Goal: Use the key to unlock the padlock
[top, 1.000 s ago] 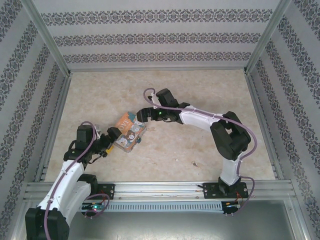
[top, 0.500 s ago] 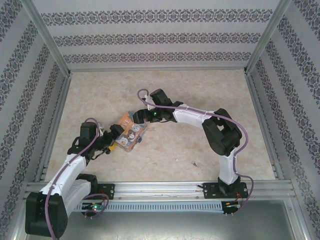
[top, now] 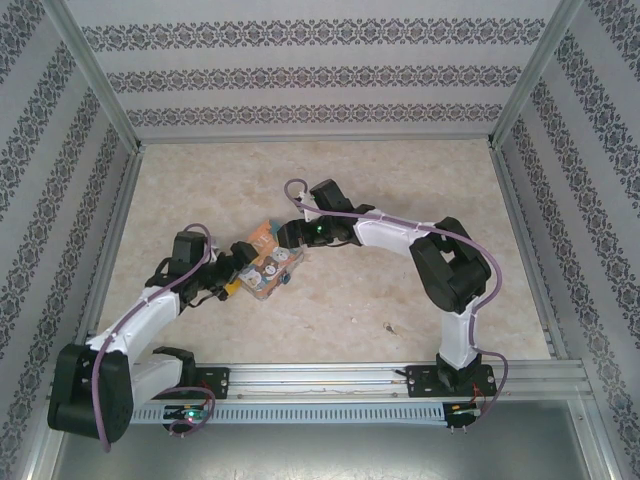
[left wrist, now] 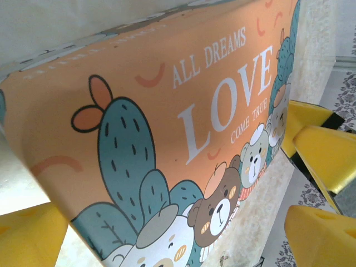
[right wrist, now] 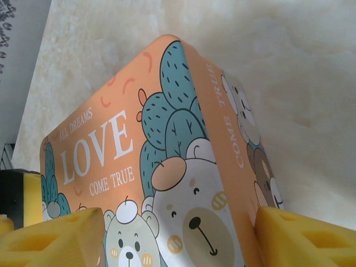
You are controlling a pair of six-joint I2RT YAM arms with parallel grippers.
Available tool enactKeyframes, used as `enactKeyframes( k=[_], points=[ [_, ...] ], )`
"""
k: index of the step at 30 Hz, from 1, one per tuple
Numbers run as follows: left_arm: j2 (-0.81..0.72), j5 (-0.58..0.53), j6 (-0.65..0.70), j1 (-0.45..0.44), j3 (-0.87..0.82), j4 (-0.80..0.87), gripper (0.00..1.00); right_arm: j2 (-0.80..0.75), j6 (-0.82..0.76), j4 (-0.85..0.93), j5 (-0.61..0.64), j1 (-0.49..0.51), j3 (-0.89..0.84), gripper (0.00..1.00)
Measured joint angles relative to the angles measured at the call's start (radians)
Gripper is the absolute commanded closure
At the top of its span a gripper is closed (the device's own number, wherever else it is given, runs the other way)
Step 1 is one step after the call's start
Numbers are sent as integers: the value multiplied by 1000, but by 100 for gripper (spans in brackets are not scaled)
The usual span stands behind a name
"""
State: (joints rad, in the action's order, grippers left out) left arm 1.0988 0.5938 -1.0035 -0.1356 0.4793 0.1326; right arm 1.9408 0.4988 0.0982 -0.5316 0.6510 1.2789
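Observation:
The printed "LOVE" tin (top: pixel 265 262) lies left of the table's centre. A tiny blue piece at its near right corner is the padlock (top: pixel 285 280), too small to make out in detail. A tiny dark sliver, apparently the key (top: pixel 386 326), lies alone on the table to the front right. My left gripper (top: pixel 236 268) is open at the tin's left end, and the tin (left wrist: pixel 167 111) stands between its yellow pads (left wrist: pixel 320 236). My right gripper (top: pixel 287 240) reaches in from the far right, partly closed astride the tin (right wrist: pixel 139 144). One of its pads (right wrist: pixel 300 239) rests against the tin's side.
Aluminium rails (top: pixel 320 378) run along the table's near edge, and patterned walls (top: pixel 310 75) close in the other three sides. Bare marbled table (top: pixel 400 200) lies behind and to the right of the arms. The two grippers are close together over the tin.
The left arm has swung right and forward, bringing its open gripper against the tin's left end. The right gripper first moved left over the tin, then came slightly back. The tin has shifted a little to the right.

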Motion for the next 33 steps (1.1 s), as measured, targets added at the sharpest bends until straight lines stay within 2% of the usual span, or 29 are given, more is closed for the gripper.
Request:
enactKeyframes(
  k=[9, 20, 33],
  points=[
    [244, -24, 16, -70, 185, -16, 0, -90, 8, -12, 39, -59, -110, 30],
    [560, -57, 94, -135, 497, -16, 0, -193, 28, -16, 117, -130, -224, 30],
    [792, -49, 156, -157, 763, -24, 0, -292, 50, -3, 100, -138, -333, 30]
  ],
)
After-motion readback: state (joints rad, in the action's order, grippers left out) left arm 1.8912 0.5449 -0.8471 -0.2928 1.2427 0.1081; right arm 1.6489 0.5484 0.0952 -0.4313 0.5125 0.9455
